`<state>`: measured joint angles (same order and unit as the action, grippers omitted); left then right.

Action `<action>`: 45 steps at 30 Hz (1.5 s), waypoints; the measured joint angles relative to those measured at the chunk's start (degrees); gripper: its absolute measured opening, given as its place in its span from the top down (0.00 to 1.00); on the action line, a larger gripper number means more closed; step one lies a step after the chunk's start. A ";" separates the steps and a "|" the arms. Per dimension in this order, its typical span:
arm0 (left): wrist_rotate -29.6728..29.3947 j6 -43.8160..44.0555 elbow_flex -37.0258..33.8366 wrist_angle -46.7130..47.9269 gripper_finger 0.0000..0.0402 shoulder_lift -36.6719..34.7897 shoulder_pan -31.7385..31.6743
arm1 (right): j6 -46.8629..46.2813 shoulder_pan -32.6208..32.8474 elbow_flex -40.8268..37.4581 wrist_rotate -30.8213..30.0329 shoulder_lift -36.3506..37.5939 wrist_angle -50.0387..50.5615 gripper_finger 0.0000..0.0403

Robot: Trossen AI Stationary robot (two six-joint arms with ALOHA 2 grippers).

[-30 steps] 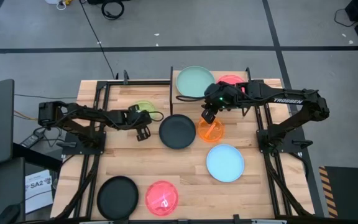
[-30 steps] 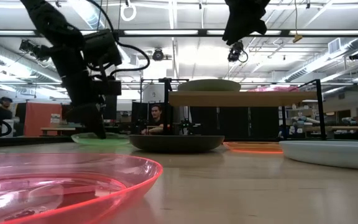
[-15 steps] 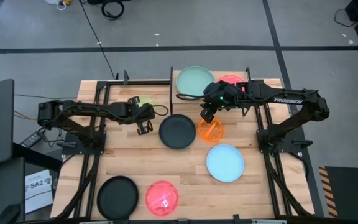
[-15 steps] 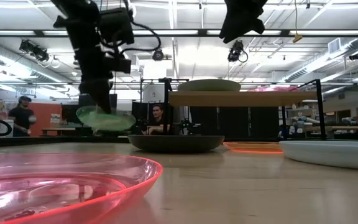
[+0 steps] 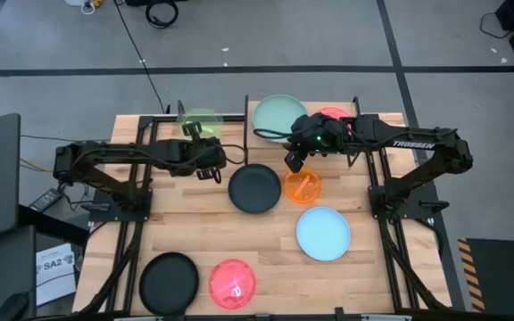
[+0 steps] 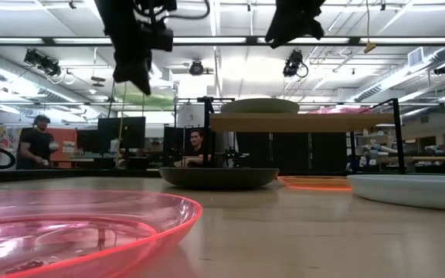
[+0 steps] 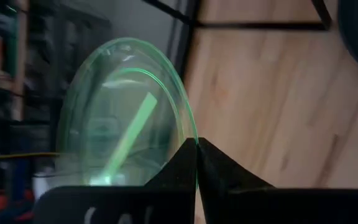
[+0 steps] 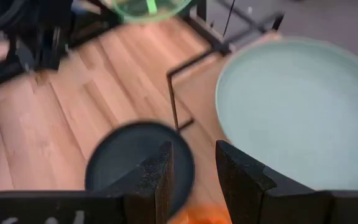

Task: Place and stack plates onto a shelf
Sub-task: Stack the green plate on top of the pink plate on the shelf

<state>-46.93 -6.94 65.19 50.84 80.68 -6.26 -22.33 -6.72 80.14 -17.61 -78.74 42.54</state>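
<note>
My left gripper (image 5: 202, 139) is shut on a translucent lime green plate (image 5: 196, 119), raised above the table's far left part, beside the shelf (image 5: 391, 120). The shelf bears a pale green plate (image 5: 277, 114) and a pink plate (image 5: 332, 115). My right gripper (image 8: 191, 167) hangs open and holds nothing, above the gap between a black plate (image 5: 254, 188) and an orange plate (image 5: 302, 187) that lie flat on the table. My left gripper pinches the lime plate's rim (image 7: 193, 138) between its two fingers, at one spot on the edge. The fingers slant downward and toward the table's far edge. The plate is lifted clear of the table and stands tilted beyond the fingertips.
A light blue plate (image 5: 323, 233) lies right of centre. Another black plate (image 5: 169, 282) and a red plate (image 5: 232, 283) lie near the front edge. Black frame bars (image 5: 150, 143) run along the table's left and right sides. People show in the room behind.
My left gripper has risen and gone toward the table's far edge, tipping upward, still shut on the lime green plate. The plate has come off the table and now hangs tilted in the air.
</note>
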 joint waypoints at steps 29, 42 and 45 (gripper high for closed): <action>-14.35 -31.62 2.06 -30.32 0.98 0.00 6.18 | -4.35 -13.09 0.02 8.36 0.02 -25.35 0.68; -12.09 -44.69 2.06 -43.27 0.98 0.00 6.12 | -5.16 -13.10 0.06 8.79 -0.34 -27.79 0.68; -11.37 -45.18 2.06 -43.73 0.98 0.00 6.12 | -5.16 -12.64 0.09 8.90 -1.49 -29.62 0.68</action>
<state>-58.30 -52.12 67.24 7.11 80.68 -0.14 -27.49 -19.36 80.23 -8.71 -80.23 12.92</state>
